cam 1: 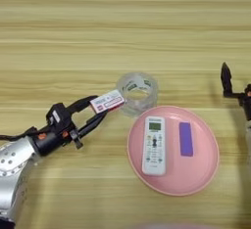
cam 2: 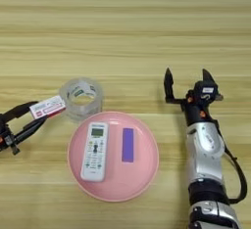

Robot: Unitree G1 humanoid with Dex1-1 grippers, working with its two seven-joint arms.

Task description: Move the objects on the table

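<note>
My left gripper (cam 1: 100, 109) has its two black fingers closed on one end of the red-and-white packet (cam 1: 107, 101), which sticks out toward the tape roll (cam 1: 138, 93) and is held in the air near its left edge. The risk I see is that thin pinch: the packet is held only by its edge, so a quick swing could let it twist or slip out, and any push forward lower down would nudge the tape roll across the worktop (cam 1: 122, 27) (it is light and would slide easily). Dropping it short would land it on the wood just beside the pink plate (cam 1: 206, 171) rather than anywhere useful.

My left arm reaches in low from the lower left, forearm angled up and to the right. My right gripper (cam 2: 186, 83) stands upright, well apart from the plate on its right, fingers spread wide and holding nothing. On the plate lie the white remote (cam 1: 154, 145) and the purple block (cam 1: 185, 138), side by side, not touching.
</note>
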